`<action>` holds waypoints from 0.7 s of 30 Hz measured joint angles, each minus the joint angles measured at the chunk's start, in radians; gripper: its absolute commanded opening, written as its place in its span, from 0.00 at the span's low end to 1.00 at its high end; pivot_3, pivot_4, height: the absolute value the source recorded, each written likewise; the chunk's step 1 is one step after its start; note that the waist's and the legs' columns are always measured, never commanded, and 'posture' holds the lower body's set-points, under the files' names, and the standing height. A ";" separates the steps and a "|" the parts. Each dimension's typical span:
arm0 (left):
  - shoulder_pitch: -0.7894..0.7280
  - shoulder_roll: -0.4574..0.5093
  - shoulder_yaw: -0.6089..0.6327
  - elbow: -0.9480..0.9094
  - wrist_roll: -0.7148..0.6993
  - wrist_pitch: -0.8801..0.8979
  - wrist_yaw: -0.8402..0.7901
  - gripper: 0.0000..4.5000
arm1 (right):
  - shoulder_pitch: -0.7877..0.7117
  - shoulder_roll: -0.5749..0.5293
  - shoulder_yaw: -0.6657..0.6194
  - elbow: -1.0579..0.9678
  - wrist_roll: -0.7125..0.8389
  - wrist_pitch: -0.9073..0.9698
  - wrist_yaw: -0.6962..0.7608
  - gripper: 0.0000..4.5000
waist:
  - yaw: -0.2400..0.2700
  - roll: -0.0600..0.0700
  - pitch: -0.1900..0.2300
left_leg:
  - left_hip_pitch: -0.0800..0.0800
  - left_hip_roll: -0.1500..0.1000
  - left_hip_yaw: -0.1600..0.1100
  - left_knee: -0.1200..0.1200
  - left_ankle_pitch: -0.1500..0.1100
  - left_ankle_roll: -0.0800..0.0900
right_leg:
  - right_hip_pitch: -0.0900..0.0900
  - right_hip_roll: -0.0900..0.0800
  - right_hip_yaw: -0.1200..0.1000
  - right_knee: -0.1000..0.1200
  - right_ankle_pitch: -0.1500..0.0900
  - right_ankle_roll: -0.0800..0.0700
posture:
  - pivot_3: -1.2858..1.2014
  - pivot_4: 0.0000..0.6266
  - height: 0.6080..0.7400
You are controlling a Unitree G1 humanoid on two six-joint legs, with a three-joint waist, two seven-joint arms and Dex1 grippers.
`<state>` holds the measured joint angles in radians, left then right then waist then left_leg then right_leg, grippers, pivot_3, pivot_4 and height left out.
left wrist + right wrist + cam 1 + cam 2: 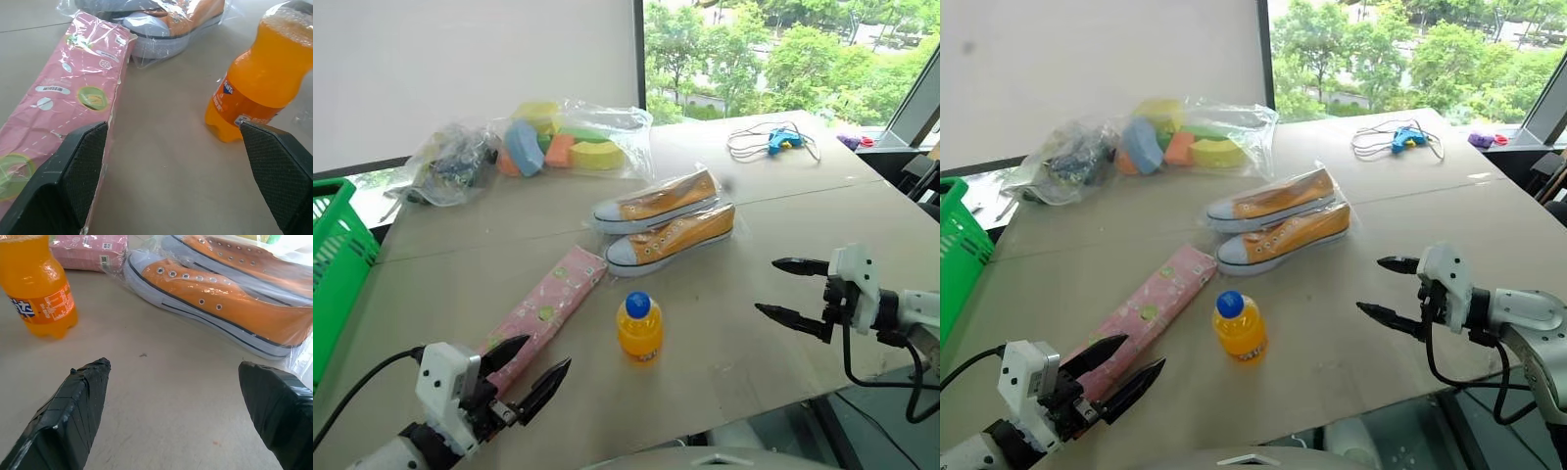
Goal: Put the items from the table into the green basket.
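Observation:
An orange drink bottle [639, 329] with a blue cap stands upright near the front of the tan table [783, 211]. To its left lies a long pink box [541, 312]. Plastic-wrapped orange sneakers [664, 221] lie behind the bottle. Two clear bags rest at the back left, one of foam shapes [563, 140], one of dark bits [450, 164]. The green basket [335, 264] stands off the table's left edge. My left gripper [536, 370] hangs open over the box's near end, empty. My right gripper [785, 288] is open and empty, right of the bottle and sneakers.
A blue glue gun with a coiled cord [773, 142] lies at the table's far right. Small purple and pink objects [852, 142] sit beyond the far right corner. The table's right edge drops off near my right arm. Bare tabletop lies between bottle and right gripper.

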<state>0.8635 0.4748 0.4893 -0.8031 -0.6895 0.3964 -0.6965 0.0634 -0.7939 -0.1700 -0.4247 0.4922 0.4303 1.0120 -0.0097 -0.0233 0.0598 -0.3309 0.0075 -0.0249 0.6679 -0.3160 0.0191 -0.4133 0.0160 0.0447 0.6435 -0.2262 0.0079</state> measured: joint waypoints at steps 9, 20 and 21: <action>-0.151 0.160 -0.069 -0.095 -0.063 0.050 -0.050 0.99 | -0.038 -0.012 0.002 -0.096 0.149 0.054 0.050 1.00 | 0.014 0.005 -0.002 | 0.002 0.000 0.001 0.001 -0.001 0.000 | 0.002 0.000 0.002 0.000 0.000 0.000 | 0.54 0.00 1.00; -0.266 0.205 -0.190 -0.086 0.002 0.056 -0.058 0.99 | -0.001 -0.067 -0.014 -0.157 0.234 0.091 0.091 1.00 | 0.014 0.002 -0.004 | 0.003 -0.001 0.002 0.002 -0.001 0.000 | 0.002 0.000 0.004 0.001 0.000 0.001 | 0.53 0.00 1.00; -0.281 0.205 -0.205 -0.075 0.013 0.056 -0.058 0.99 | -0.001 -0.067 -0.014 -0.157 0.235 0.091 0.090 1.00 | 0.014 0.003 -0.004 | 0.003 -0.001 0.002 0.002 -0.001 0.000 | 0.002 0.000 0.005 0.001 0.000 0.001 | 0.53 0.00 1.00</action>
<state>0.5823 0.6801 0.2841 -0.8777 -0.6770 0.4524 -0.7544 0.0623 -0.8608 -0.1839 -0.5820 0.7267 0.5208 1.1020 0.0042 -0.0204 0.0556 -0.3282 0.0061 -0.0226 0.6695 -0.3169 0.0193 -0.4110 0.0159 0.0494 0.6448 -0.2258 0.0088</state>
